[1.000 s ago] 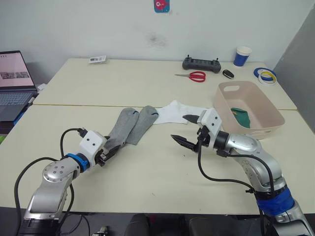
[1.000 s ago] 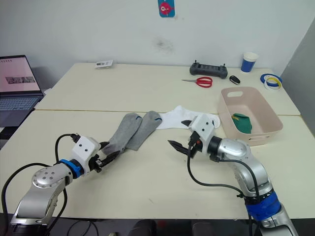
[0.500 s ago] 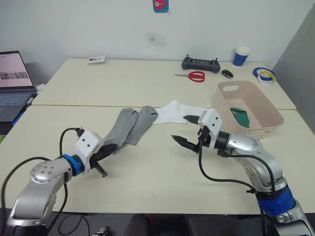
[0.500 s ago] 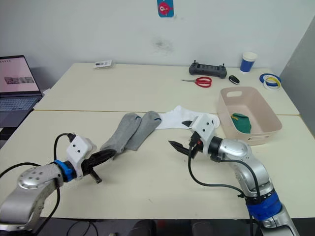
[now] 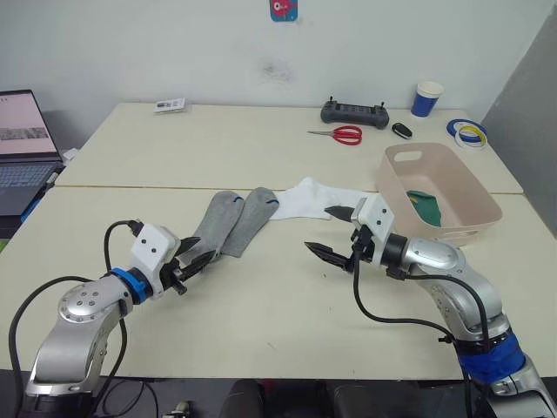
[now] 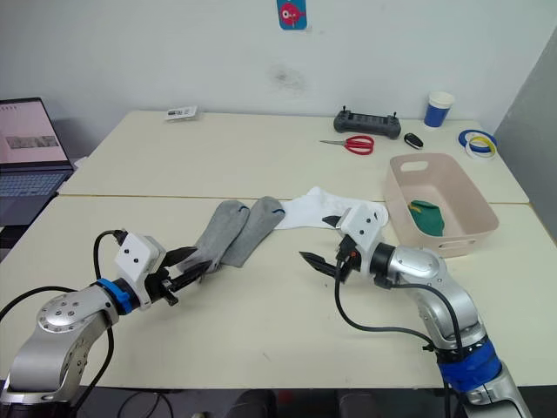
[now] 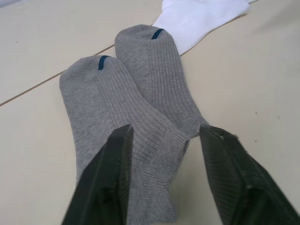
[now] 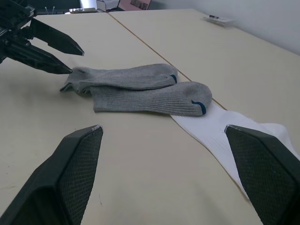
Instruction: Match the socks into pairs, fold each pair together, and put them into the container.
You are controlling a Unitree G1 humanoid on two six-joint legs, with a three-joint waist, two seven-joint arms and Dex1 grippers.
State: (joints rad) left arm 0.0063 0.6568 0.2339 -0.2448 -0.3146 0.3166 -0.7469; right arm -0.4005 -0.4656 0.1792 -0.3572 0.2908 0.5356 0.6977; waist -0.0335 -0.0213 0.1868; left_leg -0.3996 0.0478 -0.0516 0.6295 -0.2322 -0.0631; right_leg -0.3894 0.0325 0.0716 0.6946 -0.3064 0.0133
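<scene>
Two grey socks with small blue marks lie side by side on the table, touching along their length. My left gripper is open, its fingers on either side of the grey socks' near ends. A white sock lies flat just beyond them, touching one grey sock's far end. My right gripper hovers open with nothing in it, near the white sock. The pale pink container stands at the right with a dark green sock inside.
At the back of the table lie red scissors, a black controller, a blue-and-white cup and tape rolls. A laptop stands at the far left. A seam runs between the two tabletops.
My left gripper has risen a little above the grey socks and now stands open at their near ends. The right arm and the socks have not moved.
</scene>
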